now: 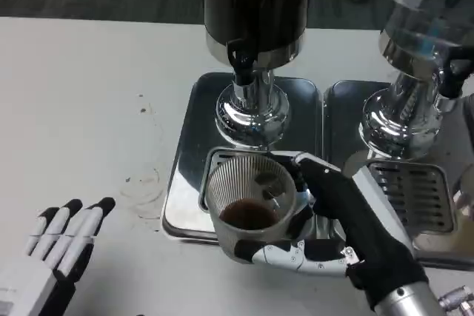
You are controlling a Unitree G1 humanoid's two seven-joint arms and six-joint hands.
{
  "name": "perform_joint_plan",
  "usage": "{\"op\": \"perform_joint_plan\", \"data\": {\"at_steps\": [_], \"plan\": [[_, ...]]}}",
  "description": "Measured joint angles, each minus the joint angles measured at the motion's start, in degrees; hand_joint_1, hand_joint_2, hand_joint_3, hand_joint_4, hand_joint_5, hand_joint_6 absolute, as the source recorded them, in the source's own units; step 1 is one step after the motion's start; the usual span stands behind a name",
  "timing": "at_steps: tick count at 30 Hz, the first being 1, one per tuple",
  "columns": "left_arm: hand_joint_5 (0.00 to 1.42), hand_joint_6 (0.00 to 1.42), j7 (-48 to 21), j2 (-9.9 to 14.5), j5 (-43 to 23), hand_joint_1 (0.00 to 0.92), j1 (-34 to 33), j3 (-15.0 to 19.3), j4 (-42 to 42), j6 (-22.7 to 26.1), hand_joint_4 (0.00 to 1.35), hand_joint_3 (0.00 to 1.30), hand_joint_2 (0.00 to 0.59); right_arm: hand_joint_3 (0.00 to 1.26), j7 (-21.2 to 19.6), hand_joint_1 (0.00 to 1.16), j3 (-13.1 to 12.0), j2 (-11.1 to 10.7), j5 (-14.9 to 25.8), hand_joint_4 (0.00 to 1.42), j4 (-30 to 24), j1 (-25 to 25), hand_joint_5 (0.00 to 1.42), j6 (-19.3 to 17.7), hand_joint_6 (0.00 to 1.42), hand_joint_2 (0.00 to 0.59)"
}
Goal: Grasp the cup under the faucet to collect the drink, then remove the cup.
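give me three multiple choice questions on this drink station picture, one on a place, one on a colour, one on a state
1. Where is the cup?
A. in the air in front of the dark dispenser's faucet
B. on the bare table by the left hand
C. under the dispenser on the right

2. What colour is the drink in the cup?
A. clear
B. dark brown
C. bright orange

3. What is the right hand doing?
A. resting flat on the table
B. gripping the cup
C. pressing the faucet lever

Answers:
1 A, the cup is held in the air in front of the faucet.
2 B, a dark brown pool lies at the cup's bottom.
3 B, its fingers wrap the cup's side, while the left hand hovers apart above the table.
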Motion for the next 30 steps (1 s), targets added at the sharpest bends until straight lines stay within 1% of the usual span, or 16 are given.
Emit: {"op": "perform_joint_plan", "data": {"at_steps": [18, 30], "plan": [[0.00, 0.00, -1.21, 0.00, -0.87, 0.000, 0.31, 0.12, -0.37, 0.46, 0.00, 0.00, 0.126, 0.47, 0.05, 0.98, 0.27, 0.28, 0.00, 0.59, -1.18, 0.02, 0.69, 0.02, 0.90, 0.237], [0.00, 0.00, -1.25, 0.00, -2.01, 0.000, 0.82, 0.24, -0.73, 1.02, 0.00, 0.00, 0.130, 0.47, 0.05, 0.98, -0.06, 0.35, 0.35, 0.59, -1.17, -0.11, 0.69, 0.02, 0.91, 0.237]]}}
